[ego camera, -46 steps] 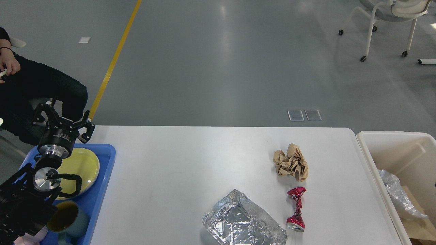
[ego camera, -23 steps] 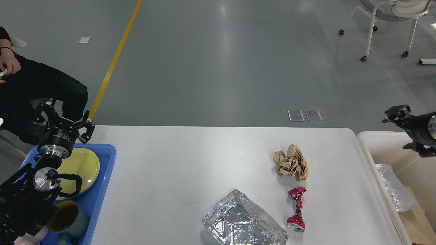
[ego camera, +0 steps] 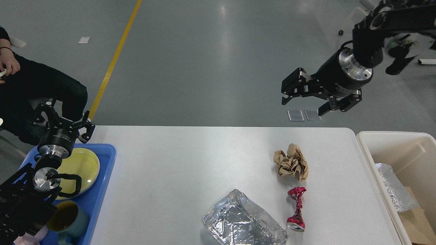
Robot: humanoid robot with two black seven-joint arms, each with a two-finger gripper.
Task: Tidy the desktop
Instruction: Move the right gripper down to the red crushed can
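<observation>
The blue tray (ego camera: 102, 190) holds a yellow plate (ego camera: 81, 165) and a mug (ego camera: 66, 217). The cream bin (ego camera: 374, 163) (beside the desk (ego camera: 190, 160)) holds foil (ego camera: 393, 190). Both the left pincer (ego camera: 63, 120) and the right pincer (ego camera: 303, 97) gape empty.

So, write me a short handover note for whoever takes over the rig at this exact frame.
Left gripper: open, empty, above the blue tray holding a yellow plate and a mug.
Right gripper: open, empty, raised beyond the far edge of the desktop.
Done: one piece of foil lies in the cream bin.
Left: crumpled paper, crushed red can and foil tray on the desktop.
</observation>
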